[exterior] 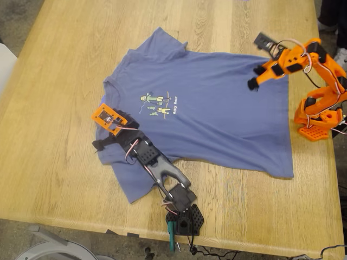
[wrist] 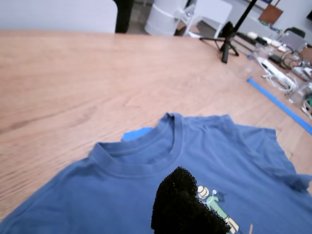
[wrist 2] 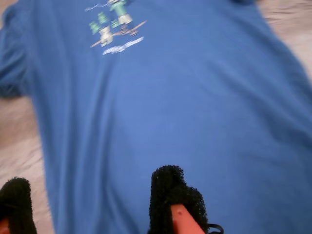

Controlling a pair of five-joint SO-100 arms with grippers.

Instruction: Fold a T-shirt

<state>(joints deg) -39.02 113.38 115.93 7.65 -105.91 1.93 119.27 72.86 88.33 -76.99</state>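
The slate-blue T-shirt lies spread flat and face up on the wooden table, its collar toward the exterior view's left. The cartoon print shows on the chest. My first gripper, on the black arm, hovers over the chest just inside the collar. Only one of its black foam pads shows, so its state is unclear. My second gripper, on the orange arm, hangs over the shirt's lower body at the exterior view's right. It is open, with its foam pads apart and nothing between them.
The black arm's base is clamped at the table's near edge, and the orange arm's base stands by the edge at the exterior view's right. A tripod, blue tape and cables lie beyond the collar. A white chair stands at the exterior view's left.
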